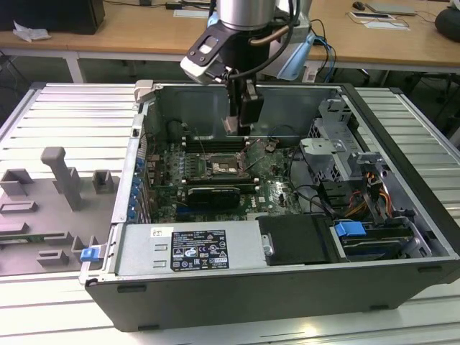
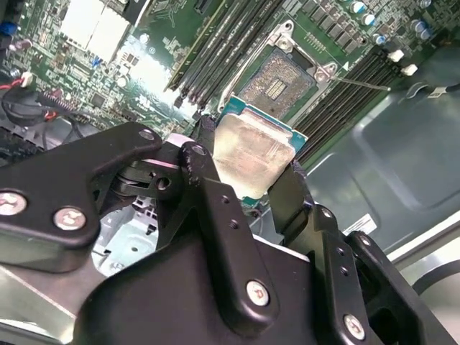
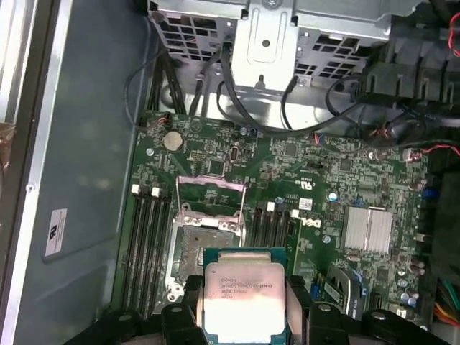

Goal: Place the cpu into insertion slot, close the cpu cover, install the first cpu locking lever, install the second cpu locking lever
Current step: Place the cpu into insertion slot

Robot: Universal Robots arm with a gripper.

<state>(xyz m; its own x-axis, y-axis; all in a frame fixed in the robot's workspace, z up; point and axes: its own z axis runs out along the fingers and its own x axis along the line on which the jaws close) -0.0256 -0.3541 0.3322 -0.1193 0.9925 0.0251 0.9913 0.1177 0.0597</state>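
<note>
My black two-finger gripper (image 2: 250, 180) is clamped on opposite edges of the small flat silvery-topped cpu (image 2: 253, 152), clear above the open black square insertion slot (image 2: 277, 83); I judge it light, stiff, fragile, so edges only.

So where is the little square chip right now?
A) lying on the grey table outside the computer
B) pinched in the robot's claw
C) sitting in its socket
B: the claw is pinching the cpu by its edges, up off the board, and the insertion slot has nothing in it.
</note>
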